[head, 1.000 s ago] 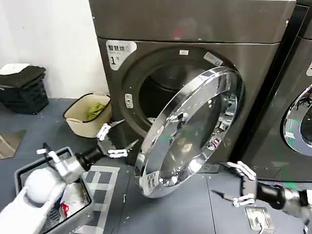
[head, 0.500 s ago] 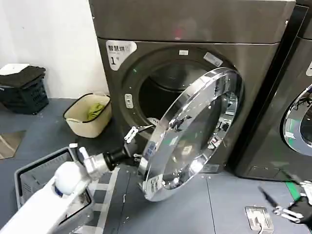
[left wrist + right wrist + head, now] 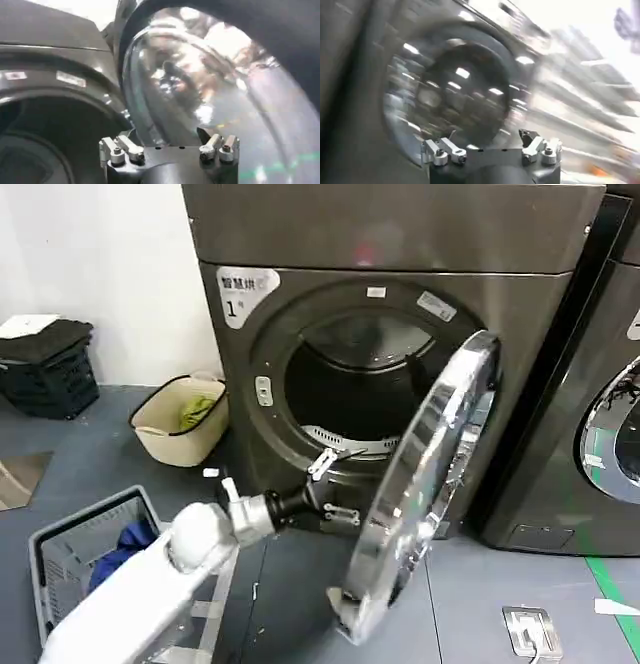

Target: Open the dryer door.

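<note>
The dryer door (image 3: 432,484), a wide chrome ring around dark glass, stands swung far open and nearly edge-on to the grey-brown machine with the "1" label (image 3: 238,292). The dark drum opening (image 3: 355,384) is exposed. My left gripper (image 3: 335,487) is open, low in front of the opening and just inside the door's inner face, holding nothing. In the left wrist view the left gripper (image 3: 167,145) faces the door's shiny inner side (image 3: 200,95), with the drum opening (image 3: 40,140) beside it. My right gripper (image 3: 485,142) is open and empty, pointing at a blurred round chrome-ringed door (image 3: 450,100).
A beige basket (image 3: 165,429) with green cloth sits left of the machine. A grey crate (image 3: 50,549) holding blue cloth is at the front left, and a black crate (image 3: 50,374) stands by the wall. The neighbouring machine (image 3: 605,434) is on the right. A small metal floor plate (image 3: 530,629) lies below it.
The door has swung much wider, from facing me to nearly edge-on. My left gripper moved right, following it inside the door. My right gripper withdrew out of the head view's right side.
</note>
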